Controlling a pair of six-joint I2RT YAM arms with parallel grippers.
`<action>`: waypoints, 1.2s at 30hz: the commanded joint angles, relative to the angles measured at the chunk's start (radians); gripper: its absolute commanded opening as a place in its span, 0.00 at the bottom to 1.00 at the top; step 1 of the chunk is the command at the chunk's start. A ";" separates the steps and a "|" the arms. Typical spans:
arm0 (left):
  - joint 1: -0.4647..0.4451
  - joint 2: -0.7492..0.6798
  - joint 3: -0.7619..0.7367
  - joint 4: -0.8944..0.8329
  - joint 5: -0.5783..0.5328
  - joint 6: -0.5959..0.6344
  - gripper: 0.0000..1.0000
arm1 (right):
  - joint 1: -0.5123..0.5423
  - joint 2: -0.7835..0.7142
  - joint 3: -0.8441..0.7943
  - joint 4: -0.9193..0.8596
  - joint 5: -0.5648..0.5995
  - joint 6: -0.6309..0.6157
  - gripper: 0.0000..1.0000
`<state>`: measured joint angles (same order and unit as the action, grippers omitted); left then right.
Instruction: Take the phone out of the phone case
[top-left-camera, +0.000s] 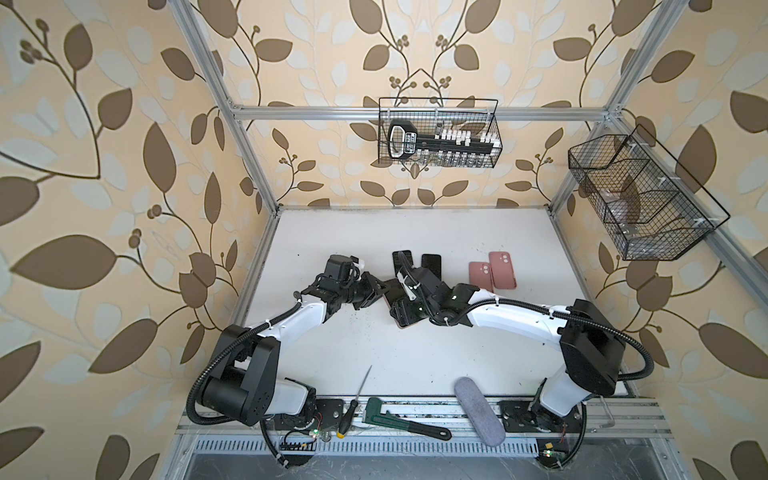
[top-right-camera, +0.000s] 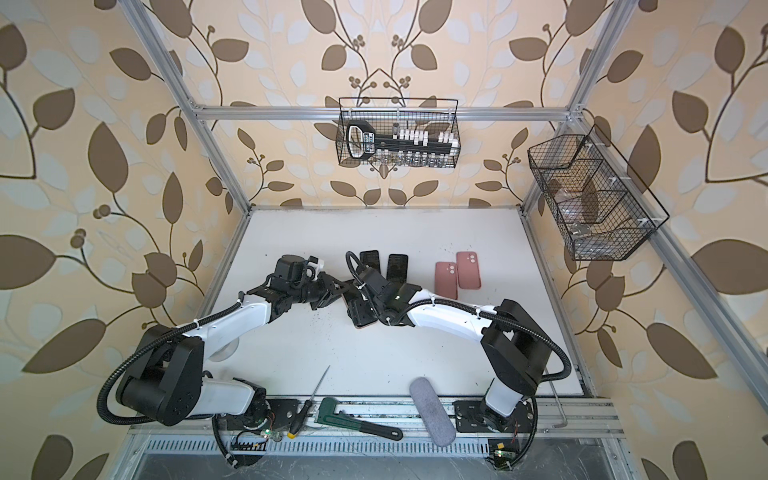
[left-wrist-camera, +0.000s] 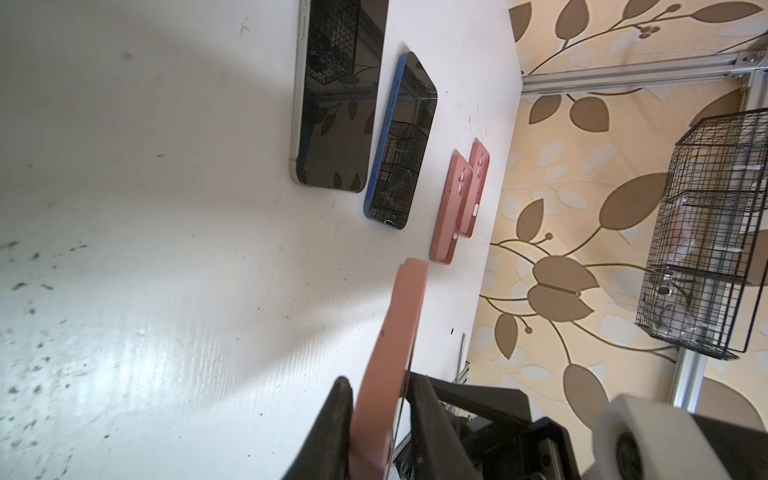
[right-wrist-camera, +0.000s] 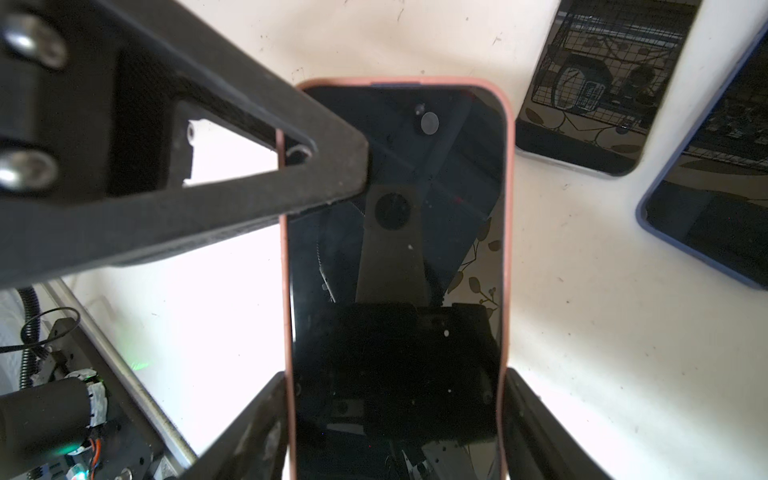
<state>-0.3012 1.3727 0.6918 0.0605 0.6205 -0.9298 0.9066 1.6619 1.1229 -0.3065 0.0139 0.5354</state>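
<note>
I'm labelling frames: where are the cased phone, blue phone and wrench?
cased phone (right-wrist-camera: 395, 266): right wrist view, screen middle.
blue phone (left-wrist-camera: 402, 141): left wrist view, screen middle.
wrench (top-left-camera: 411, 423): in a top view, its handle.

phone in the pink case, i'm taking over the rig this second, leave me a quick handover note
Left tool: shut on a long edge of the phone case, one finger over the screen.
Right tool: clamped across the case's width at the other end.
Phone: still seated in the case.
Two empty pink cases and two other phones lie farther back on the table.
Done: both grips. Left: peel the case off the phone.
</note>
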 joint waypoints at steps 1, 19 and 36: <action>-0.012 0.003 0.003 0.050 0.004 -0.009 0.23 | -0.003 -0.039 -0.012 0.045 -0.017 0.008 0.59; -0.013 -0.041 0.052 0.069 -0.040 -0.036 0.00 | -0.043 -0.230 -0.054 0.015 0.001 -0.035 0.87; -0.013 -0.116 0.123 0.167 -0.156 -0.161 0.00 | -0.349 -0.618 -0.383 0.169 -0.299 0.058 0.90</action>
<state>-0.3027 1.3140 0.7719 0.1150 0.4858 -1.0420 0.5831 1.0714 0.7818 -0.2001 -0.1764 0.5514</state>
